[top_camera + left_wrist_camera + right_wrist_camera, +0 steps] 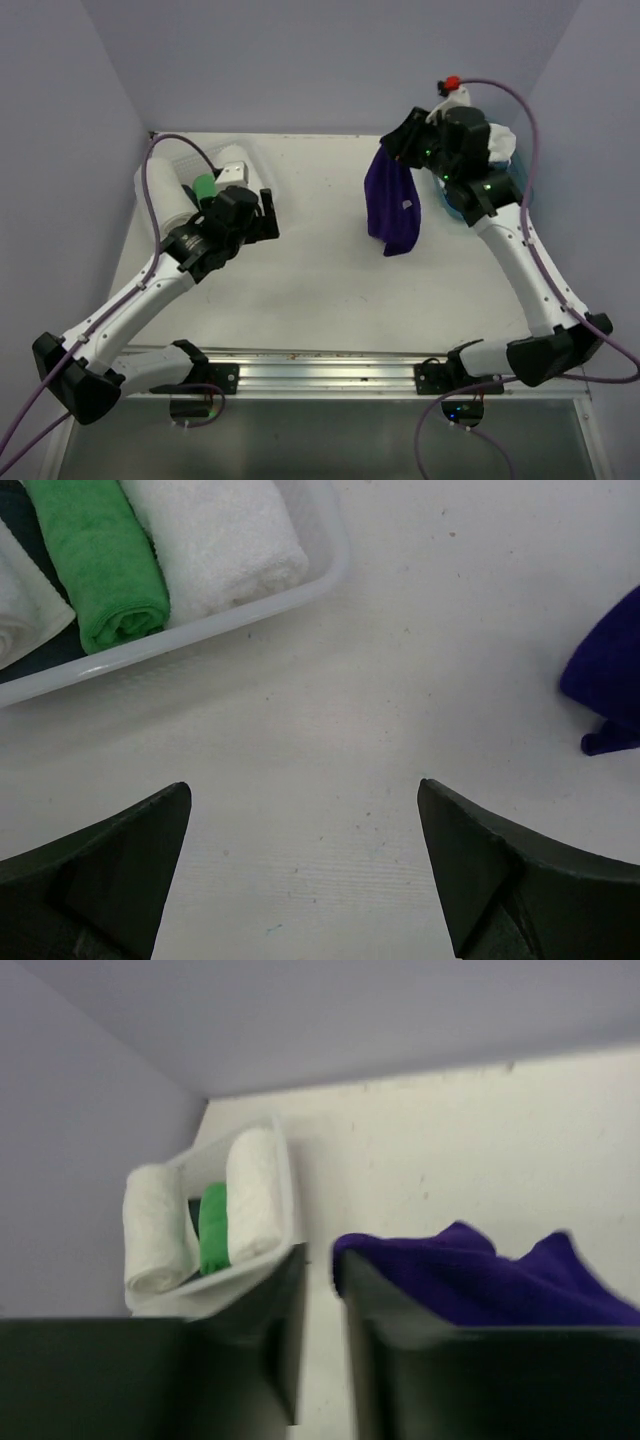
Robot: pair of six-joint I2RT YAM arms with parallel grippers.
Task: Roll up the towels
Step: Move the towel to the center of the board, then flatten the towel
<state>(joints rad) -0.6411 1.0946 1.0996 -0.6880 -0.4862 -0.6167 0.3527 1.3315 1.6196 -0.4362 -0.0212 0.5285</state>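
Note:
A deep purple towel (395, 205) hangs crumpled under my right gripper (398, 148), above the table's back right. In the right wrist view the purple towel (500, 1280) lies bunched against the outside of the right finger, and my right gripper (320, 1255) shows a narrow gap with only bare table in it. My left gripper (267, 212) hovers wide open over bare table (320, 730) with nothing between its fingers (303, 790). A rolled green towel (100, 560) and a rolled white towel (215, 540) lie in the white basket (200, 630). The purple towel's edge (610, 675) shows at the right.
The white basket (232, 172) with the green roll (205, 186) sits at the back left, close to the left gripper. A teal tub (455, 208) holding white cloth (502, 140) stands at the back right under the right arm. Walls enclose the table on three sides.

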